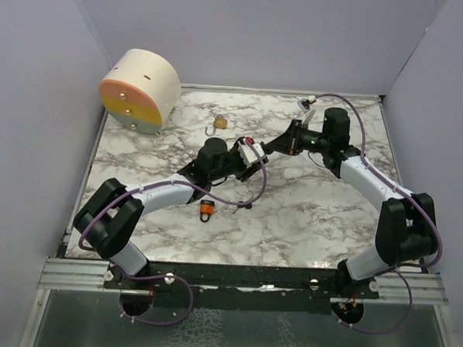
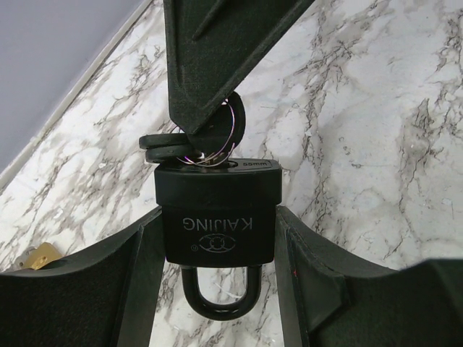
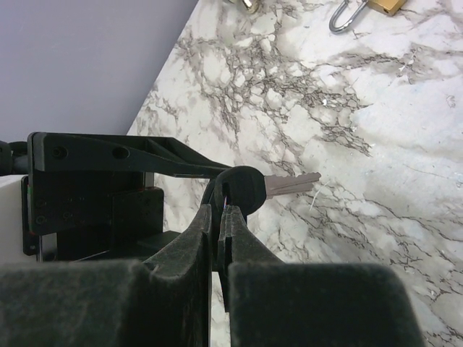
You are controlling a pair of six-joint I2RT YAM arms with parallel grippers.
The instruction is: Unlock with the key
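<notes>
Black KAIJING padlock (image 2: 217, 217), shackle closed, black-headed keys (image 2: 170, 148) on a ring (image 2: 235, 123) touching its keyhole end

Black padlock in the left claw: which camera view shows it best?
Left wrist view: the black padlock fills the centre, brand lettering readable, shackle and keys visible. Top external view reduces it to a dark speck. Right wrist view shows one black-headed key, no lock body.
</notes>
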